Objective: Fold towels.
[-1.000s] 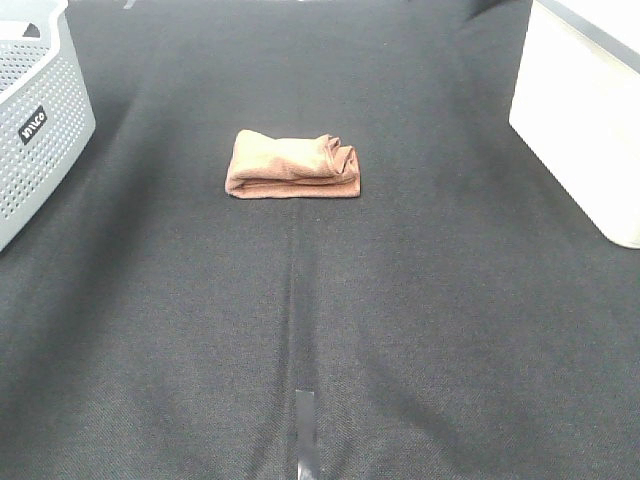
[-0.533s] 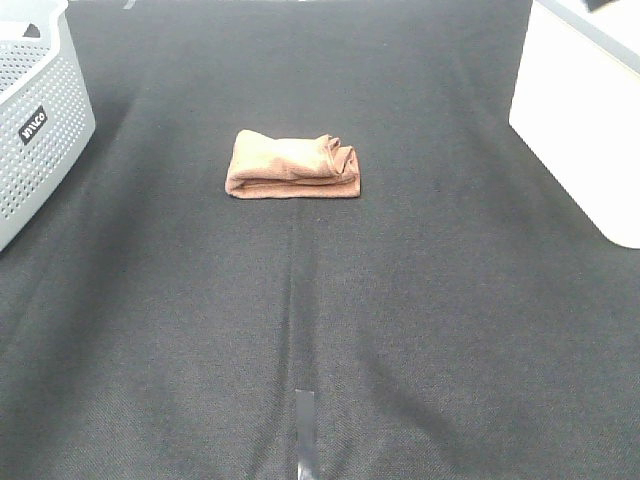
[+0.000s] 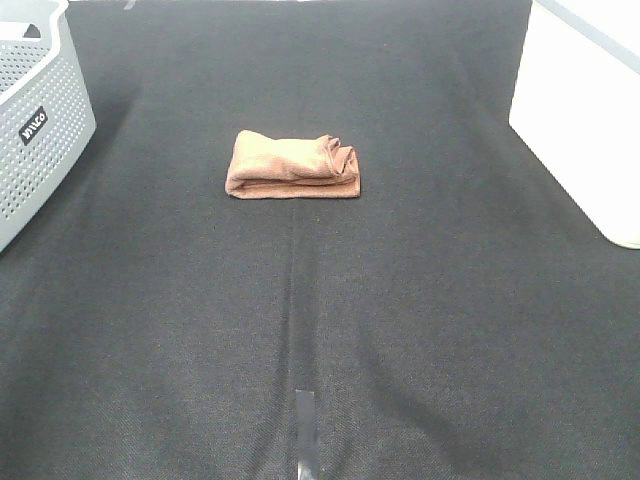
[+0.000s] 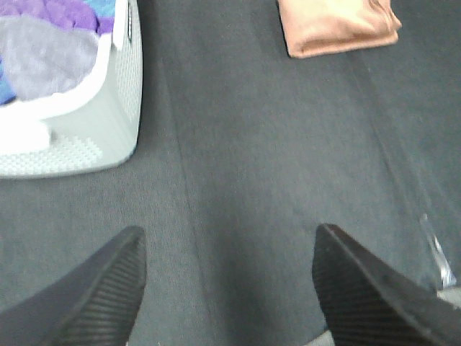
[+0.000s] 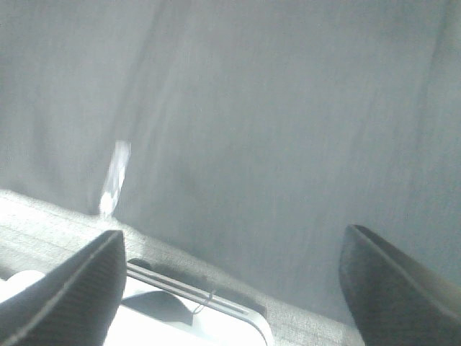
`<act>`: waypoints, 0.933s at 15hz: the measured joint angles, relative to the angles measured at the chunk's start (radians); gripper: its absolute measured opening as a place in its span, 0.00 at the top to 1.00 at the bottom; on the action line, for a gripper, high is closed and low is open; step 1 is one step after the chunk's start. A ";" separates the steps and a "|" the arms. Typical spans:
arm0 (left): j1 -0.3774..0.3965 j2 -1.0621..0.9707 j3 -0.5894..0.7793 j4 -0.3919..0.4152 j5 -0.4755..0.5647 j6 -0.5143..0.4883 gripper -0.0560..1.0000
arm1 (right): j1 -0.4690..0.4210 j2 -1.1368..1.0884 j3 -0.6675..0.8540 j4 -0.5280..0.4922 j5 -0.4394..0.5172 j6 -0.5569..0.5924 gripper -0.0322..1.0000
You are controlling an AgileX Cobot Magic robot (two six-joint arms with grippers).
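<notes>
The brown towel (image 3: pixel 293 166) lies unchanged as a compact folded bundle, well right of the grey basket (image 3: pixel 40 120) and apart from it. Both the left gripper (image 4: pixel 227 288) and right gripper (image 5: pixel 230 288) hang released and empty, suggesting this fold is finished.

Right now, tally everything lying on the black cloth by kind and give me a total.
Brown folded towel: 1
Grey perforated laundry basket: 1
White bin: 1
Strip of tape: 1
Total: 4
</notes>
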 joint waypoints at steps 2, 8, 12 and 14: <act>0.000 -0.102 0.076 -0.001 -0.024 0.000 0.35 | 0.000 -0.089 0.070 0.000 -0.015 0.001 0.23; 0.000 -0.599 0.433 -0.012 -0.092 0.003 0.35 | 0.001 -0.612 0.365 -0.084 -0.089 0.046 0.23; 0.000 -0.694 0.516 -0.052 -0.091 0.076 0.35 | 0.001 -0.765 0.397 -0.149 -0.112 0.060 0.23; 0.000 -0.695 0.526 -0.083 -0.101 0.177 0.35 | 0.001 -0.765 0.410 -0.174 -0.134 0.063 0.23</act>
